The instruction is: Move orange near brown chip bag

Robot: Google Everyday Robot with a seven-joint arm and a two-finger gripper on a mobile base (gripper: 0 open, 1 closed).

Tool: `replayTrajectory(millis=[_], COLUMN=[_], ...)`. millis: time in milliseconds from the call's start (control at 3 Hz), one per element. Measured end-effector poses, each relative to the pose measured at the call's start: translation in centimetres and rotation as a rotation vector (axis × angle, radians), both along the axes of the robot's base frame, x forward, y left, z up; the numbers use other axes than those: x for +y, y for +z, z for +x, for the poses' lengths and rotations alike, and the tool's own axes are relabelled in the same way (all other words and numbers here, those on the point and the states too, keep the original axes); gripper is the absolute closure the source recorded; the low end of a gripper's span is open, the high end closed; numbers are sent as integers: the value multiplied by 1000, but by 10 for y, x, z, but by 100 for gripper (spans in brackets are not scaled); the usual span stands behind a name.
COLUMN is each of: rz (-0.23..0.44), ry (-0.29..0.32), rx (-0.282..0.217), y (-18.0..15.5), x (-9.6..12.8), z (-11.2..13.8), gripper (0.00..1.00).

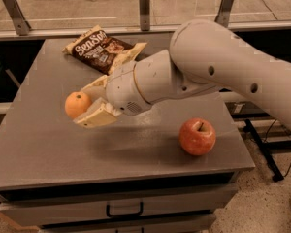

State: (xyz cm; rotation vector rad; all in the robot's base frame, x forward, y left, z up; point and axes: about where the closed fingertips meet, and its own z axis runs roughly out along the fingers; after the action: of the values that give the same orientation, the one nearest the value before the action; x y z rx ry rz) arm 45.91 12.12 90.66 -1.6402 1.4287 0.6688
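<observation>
The orange [77, 104] is small and round and sits between my gripper's two tan fingers, lifted above the grey table [43, 149]. My gripper [90, 103] is shut on the orange, left of the table's middle. The brown chip bag [103, 50], dark brown with white lettering, lies at the back of the table, up and to the right of the orange. My arm's wrist covers the bag's right end.
A red apple [197, 136] with a stem stands on the table's right front part. A drawer with a dark handle [124, 210] is below the table's front edge. Metal rail posts [144, 3] stand behind the table.
</observation>
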Motion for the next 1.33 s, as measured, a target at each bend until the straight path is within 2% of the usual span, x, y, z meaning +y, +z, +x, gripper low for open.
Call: replayTrajectory(millis=[333,667,1000,1333], rz=[0,-37,-58,-57], ry=[2,-57,-155,-240], rx=[0,-66,-116,-109], y=[0,9,10,-7], x=[1,-34,-87,-130], z=[0,31,89,151], gripper=[100,100,100,100])
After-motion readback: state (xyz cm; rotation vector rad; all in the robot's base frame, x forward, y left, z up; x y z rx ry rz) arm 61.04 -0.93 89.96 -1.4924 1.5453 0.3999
